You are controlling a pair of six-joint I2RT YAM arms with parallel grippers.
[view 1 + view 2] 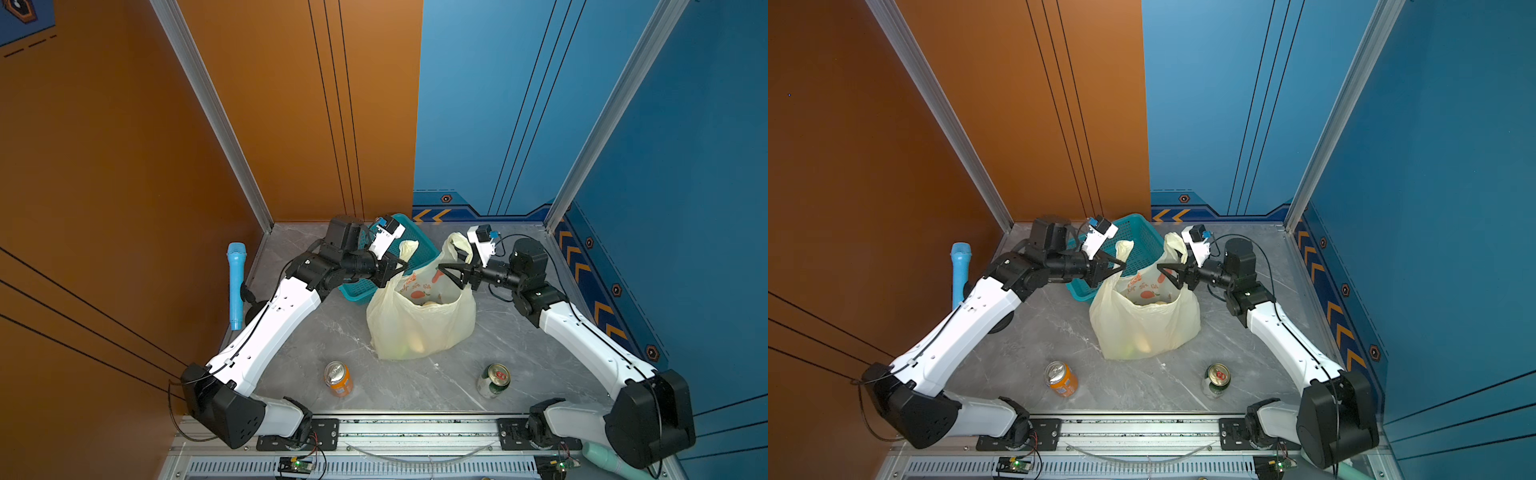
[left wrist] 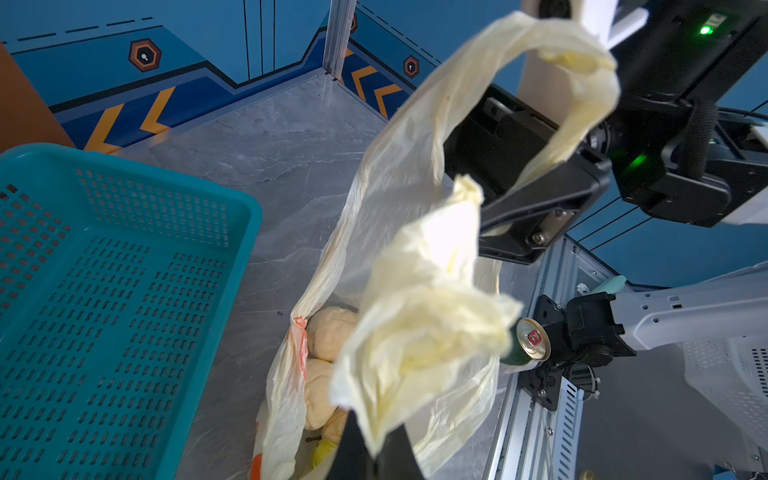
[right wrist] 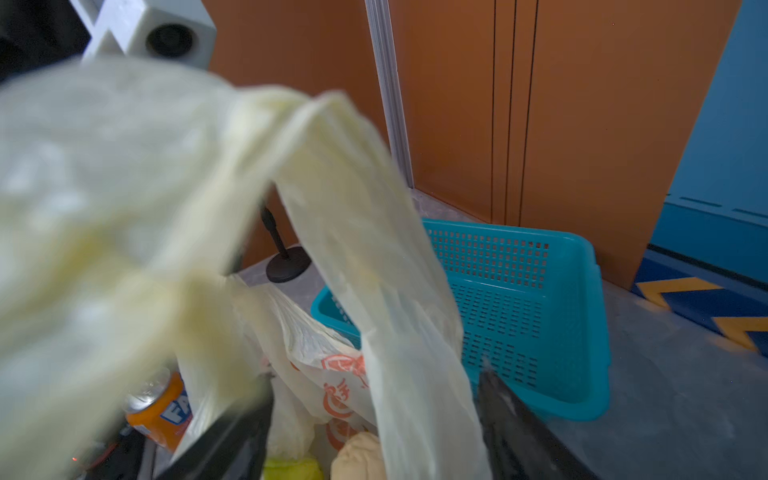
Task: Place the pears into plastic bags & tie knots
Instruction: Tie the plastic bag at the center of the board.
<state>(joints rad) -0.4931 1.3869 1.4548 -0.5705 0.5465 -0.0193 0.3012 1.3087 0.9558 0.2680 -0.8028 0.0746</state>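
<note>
My left end effector (image 1: 401,266) pinches the bag's (image 1: 419,328) 10 o'clock handle (image 1: 409,247); my right end effector (image 1: 451,276), spread, seemingly straddles the 2 o'clock handle (image 1: 457,243) for knotting.

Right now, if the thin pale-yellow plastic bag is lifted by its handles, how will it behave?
Probably floppy: the thin pale-yellow plastic bag sags in folds, and its handle bunches crumpled at the shut left gripper. Likely bottom-heavy: the cream-coloured pears lie low inside, so it may swing. The translucent film may stretch.
</note>
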